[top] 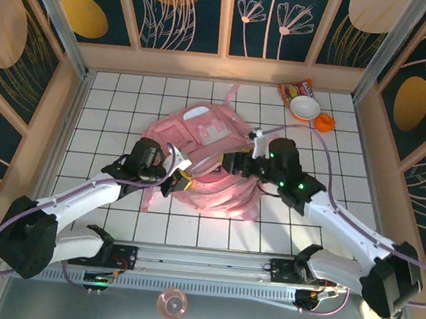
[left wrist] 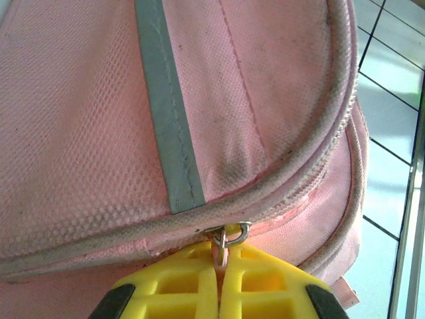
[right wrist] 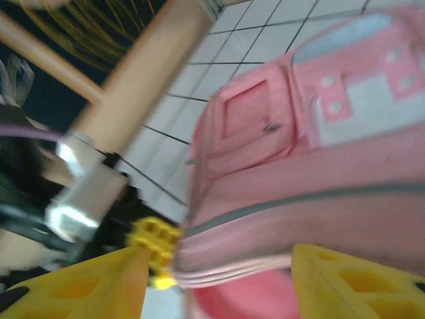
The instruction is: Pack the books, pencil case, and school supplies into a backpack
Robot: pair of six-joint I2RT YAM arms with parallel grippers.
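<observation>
We judge zipping in hand: left gripper (left wrist: 221,266) pinches the small metal zipper pull (left wrist: 224,238) of the large soft pink backpack (top: 201,131) mid-table, right gripper (right wrist: 219,282) open at its 3 o'clock; next needs steady pulling.

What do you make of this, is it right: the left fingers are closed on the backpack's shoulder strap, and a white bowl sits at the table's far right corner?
One detail is wrong. The left wrist view shows the left fingers closed on the zipper pull at the backpack's seam, not on a shoulder strap. The white bowl does sit at the far right corner of the table.
</observation>
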